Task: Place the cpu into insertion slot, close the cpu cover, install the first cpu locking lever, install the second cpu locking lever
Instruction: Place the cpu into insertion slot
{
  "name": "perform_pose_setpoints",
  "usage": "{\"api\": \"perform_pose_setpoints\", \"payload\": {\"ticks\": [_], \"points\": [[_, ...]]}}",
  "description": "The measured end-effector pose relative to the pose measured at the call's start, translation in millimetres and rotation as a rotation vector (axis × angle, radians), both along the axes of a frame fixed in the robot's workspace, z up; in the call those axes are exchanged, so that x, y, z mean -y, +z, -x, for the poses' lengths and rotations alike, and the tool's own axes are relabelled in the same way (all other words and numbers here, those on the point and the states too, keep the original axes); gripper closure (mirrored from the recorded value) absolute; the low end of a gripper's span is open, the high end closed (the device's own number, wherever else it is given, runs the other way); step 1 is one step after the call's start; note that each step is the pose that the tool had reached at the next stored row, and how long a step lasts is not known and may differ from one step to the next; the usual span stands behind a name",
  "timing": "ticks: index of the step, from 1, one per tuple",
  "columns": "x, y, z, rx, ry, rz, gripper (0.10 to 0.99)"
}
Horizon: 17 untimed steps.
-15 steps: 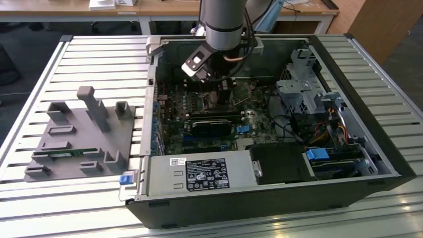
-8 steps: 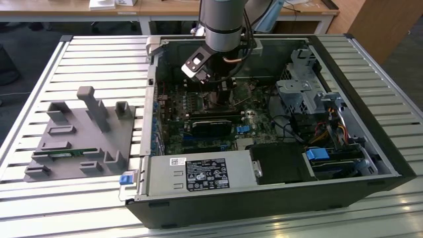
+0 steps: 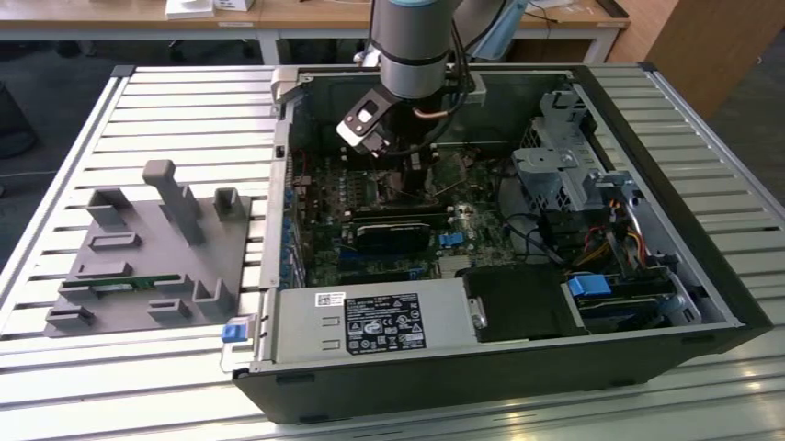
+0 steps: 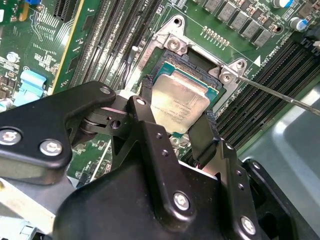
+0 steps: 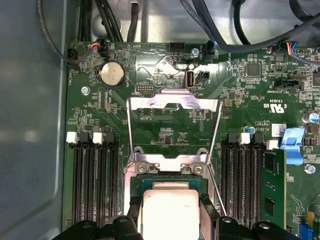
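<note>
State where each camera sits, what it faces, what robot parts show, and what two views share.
Exterior view: off the arm, looking down into the open computer case; shows the arm.
First wrist view: on the arm, facing the raised cpu cover; fingertips show.
Second wrist view: on the arm, looking past the gripper at the insertion slot.
Both wrist views share the gripped cpu.
</note>
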<state>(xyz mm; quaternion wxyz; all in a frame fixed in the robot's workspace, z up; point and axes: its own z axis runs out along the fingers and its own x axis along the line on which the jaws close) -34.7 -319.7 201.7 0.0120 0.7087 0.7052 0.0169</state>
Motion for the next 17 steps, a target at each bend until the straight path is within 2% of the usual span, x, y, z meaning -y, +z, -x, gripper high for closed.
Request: {"api": "perform_pose_setpoints", "payload": {"ticks": [17], "points": [[-0.6, -5.8, 1.0, -0.0003, 0.000, 0.001, 0.545]]}}
